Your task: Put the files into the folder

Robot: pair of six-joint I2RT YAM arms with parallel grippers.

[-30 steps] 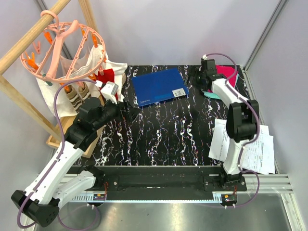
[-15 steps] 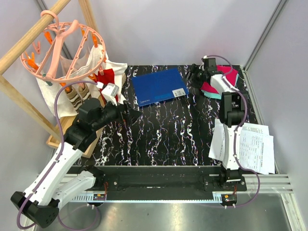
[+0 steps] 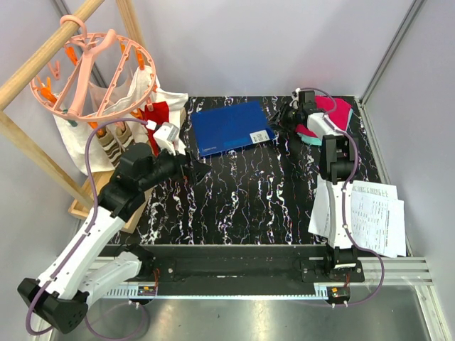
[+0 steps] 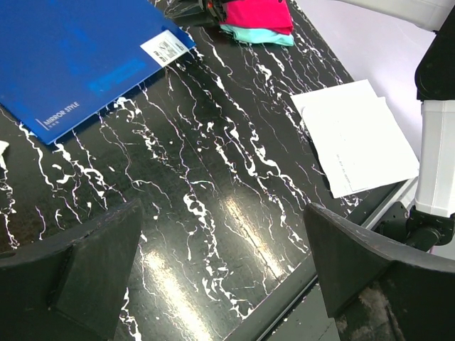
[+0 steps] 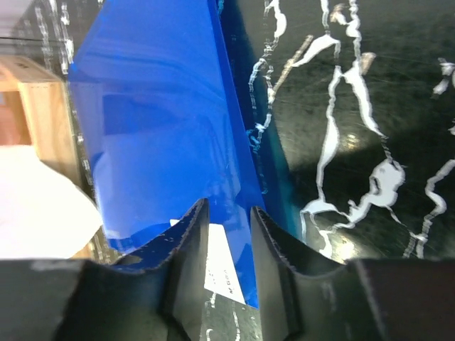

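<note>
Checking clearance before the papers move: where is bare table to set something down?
The table is bare through its middle and near strip, between folder, left gripper and papers. Crowded: the far right corner, with right gripper, folded clothes and the folder's corner.

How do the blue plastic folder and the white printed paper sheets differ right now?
The glossy blue plastic folder lies wholly on the black marbled table, far centre; the white printed paper sheets overhang its near right edge. The right gripper is at the folder's labelled corner; no gripper is near the sheets. Both are thin, rectangular and apart from each other.
</note>
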